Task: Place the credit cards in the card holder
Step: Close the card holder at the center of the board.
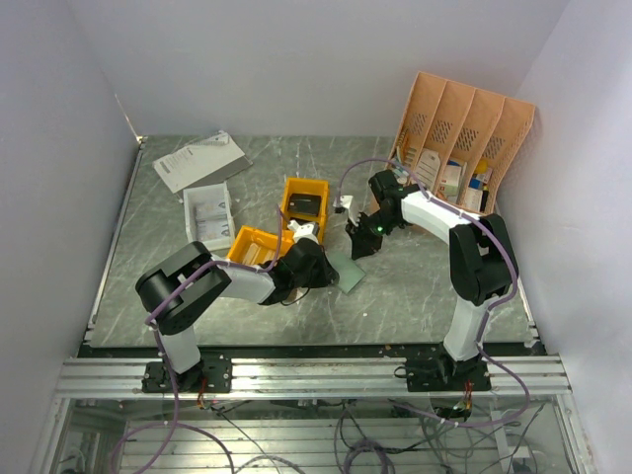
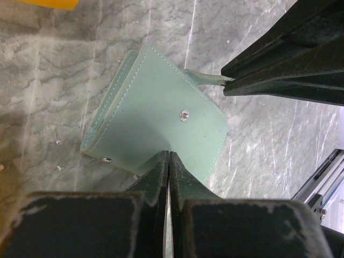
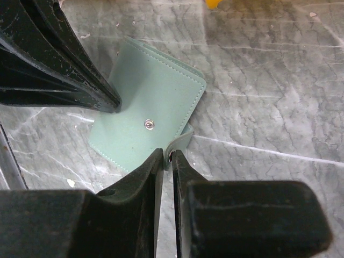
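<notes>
Jaws of both my arms meet at the card holder (image 1: pixel 347 271), lying closed on the desk (image 1: pixel 425 288). Left wrist: my left jaws are pressed together, tips on its near edge, seemingly pinning it. Right wrist: my right jaws are slightly open around its snap tab (image 3: pixel 185 135). I judge this the opening step; next calls for peeling the flap up.

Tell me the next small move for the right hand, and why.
Probably close the right hand on the strap tab, to grip it before peeling. The flat grey-green stitched card holder lies folded shut on the grey marbled table; the right hand is slightly open around its tab, and the left hand, shut, appears to pin the opposite edge.
</notes>
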{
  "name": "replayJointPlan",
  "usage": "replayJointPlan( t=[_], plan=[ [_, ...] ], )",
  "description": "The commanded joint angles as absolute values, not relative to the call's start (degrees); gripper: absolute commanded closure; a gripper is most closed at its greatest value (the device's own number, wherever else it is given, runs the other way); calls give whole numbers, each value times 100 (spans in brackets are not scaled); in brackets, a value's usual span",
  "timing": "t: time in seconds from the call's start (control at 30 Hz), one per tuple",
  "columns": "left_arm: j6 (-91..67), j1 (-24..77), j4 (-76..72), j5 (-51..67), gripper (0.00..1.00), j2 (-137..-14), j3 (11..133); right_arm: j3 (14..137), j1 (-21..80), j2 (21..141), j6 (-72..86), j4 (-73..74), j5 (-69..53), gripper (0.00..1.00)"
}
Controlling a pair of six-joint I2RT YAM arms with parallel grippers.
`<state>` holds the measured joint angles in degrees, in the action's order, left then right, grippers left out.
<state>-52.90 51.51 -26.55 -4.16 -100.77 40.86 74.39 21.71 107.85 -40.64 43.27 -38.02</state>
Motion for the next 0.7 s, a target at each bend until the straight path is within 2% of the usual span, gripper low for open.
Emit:
replayJointPlan(
  t=[0.0,0.4,0.57,0.67],
  plan=[
    [-5212,5106,-2689,-315,93,-10138,4026,7575,2137,10748,-4140,4450,-3841,88],
    [-5203,5099,-2686,-291,93,-10151,4043,7577,2059,10718,-4184,4504,-3906,88],
    [-5192,5102,-2663,-290,93,-10160,4055,7609,2057,10740,-4195,4543,-3946,93],
    [-5194,5101,-2664,-285,93,-10169,4057,7616,2057,10752,-4216,4572,-3967,99]
  ],
)
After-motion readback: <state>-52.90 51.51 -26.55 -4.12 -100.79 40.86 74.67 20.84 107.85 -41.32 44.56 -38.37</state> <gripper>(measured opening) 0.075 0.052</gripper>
